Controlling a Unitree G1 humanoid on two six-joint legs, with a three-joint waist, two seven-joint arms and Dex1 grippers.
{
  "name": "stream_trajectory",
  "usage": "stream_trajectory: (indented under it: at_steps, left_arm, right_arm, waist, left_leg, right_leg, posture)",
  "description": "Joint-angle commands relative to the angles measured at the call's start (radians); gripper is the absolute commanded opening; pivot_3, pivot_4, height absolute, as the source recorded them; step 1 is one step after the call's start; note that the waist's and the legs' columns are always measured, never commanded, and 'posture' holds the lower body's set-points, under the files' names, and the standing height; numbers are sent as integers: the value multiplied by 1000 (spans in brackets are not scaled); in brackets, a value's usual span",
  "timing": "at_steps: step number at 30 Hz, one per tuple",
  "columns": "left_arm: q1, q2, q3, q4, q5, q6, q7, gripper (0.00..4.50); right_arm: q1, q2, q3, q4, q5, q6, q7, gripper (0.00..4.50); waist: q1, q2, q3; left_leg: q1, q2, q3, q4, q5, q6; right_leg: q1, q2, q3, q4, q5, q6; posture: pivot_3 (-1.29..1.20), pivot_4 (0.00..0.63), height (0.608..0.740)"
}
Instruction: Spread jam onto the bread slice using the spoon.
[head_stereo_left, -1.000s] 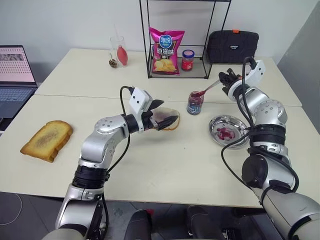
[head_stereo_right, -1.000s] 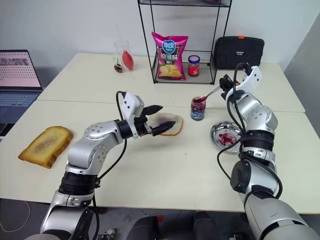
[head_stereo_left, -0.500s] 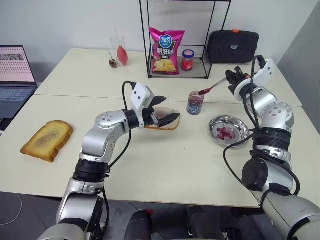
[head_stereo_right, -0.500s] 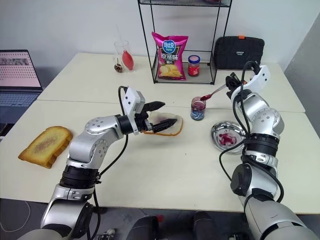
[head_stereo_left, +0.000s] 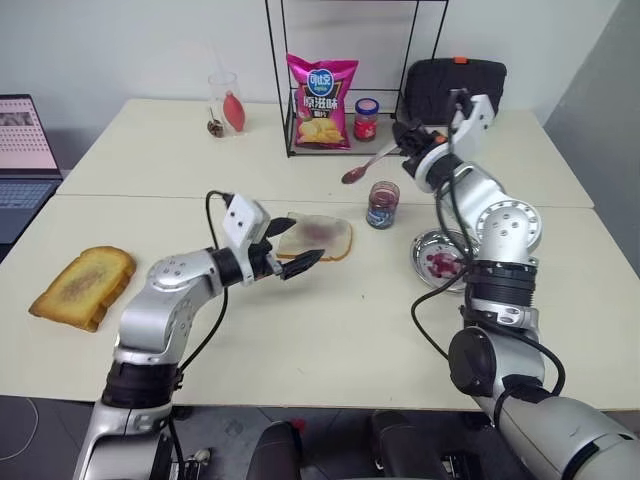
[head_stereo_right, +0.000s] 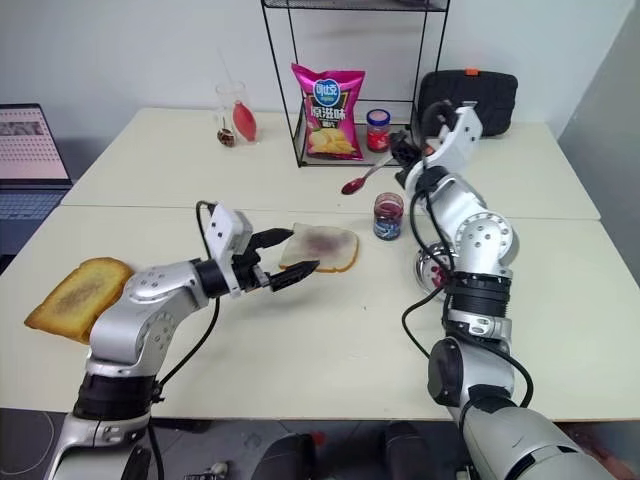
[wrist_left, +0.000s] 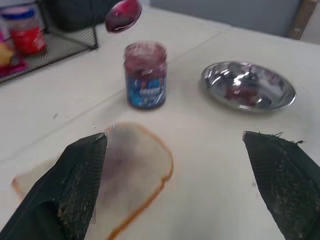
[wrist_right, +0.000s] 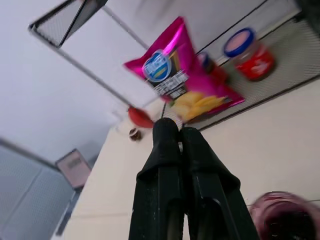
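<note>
**Spoon held aloft over the desk, bread slice lying flat**

The spoon (head_stereo_right: 366, 176) is gripped by its handle in the right gripper (head_stereo_right: 408, 152), whose jaws are pressed tight on it, as is seen in the right wrist view. The spoon is carried in the air, its bowl loaded with dark red jam (wrist_left: 123, 13) and poised above the desk (head_stereo_left: 330, 330), between the open jam jar (head_stereo_left: 381, 205) and the wire rack (head_stereo_left: 345, 80). The bowl is not touching the jar.

The bread slice (head_stereo_left: 318, 238) is laid flat on the desk just to the left of the jar, a reddish-purple smear being visible on its face. The left gripper (head_stereo_left: 289, 249) is held just beside the slice's near left corner, its jaws spread wide and holding nothing; the slice is seen between the two fingers (wrist_left: 75, 185) in the left wrist view.

A round steel dish (head_stereo_left: 436, 252) with red smears is set to the right of the jar. A toasted slice (head_stereo_left: 70, 286) is lying at the far left of the desk. A crisp bag (head_stereo_left: 320, 88) and a blue-lidded jar (head_stereo_left: 366, 119) are kept on the rack.
</note>
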Motion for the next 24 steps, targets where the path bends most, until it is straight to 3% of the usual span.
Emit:
stream_trajectory:
  at_steps: [1, 5, 9, 24]
  left_arm:
    - [103, 7, 88, -137, -35, 6, 61, 4500]
    - [227, -30, 113, -212, -23, -16, 141, 4500]
    - [278, -46, 118, -261, -28, -16, 182, 4500]
    - [253, -26, 117, -246, -51, -15, 199, 4500]
  right_arm:
    - [-14, 31, 94, 29, -73, -86, 73, 66]
    - [-37, 66, 221, 188, -214, -241, 178, 66]
    - [-50, 88, 266, 291, -286, -333, 238, 66]
    - [25, 53, 321, 314, -445, -417, 300, 66]
  waist:
    - [2, -1, -1]
    - [5, -2, -1]
    - [5, -2, 0]
    - [5, -2, 0]
  left_leg:
    - [0, 0, 0, 0, 0, 0]
    - [0, 0, 0, 1, 0, 0]
    - [0, 0, 0, 1, 0, 0]
    - [0, 0, 0, 1, 0, 0]
  right_leg:
    - [0, 0, -1, 0, 0, 0]
    - [1, -1, -1, -1, 0, 0]
    - [1, -1, 0, -1, 0, 0]
    - [1, -1, -1, -1, 0, -1]
  posture:
    - [0, 150, 740]
    - [0, 150, 740]
    - [0, 150, 740]
    - [0, 150, 740]
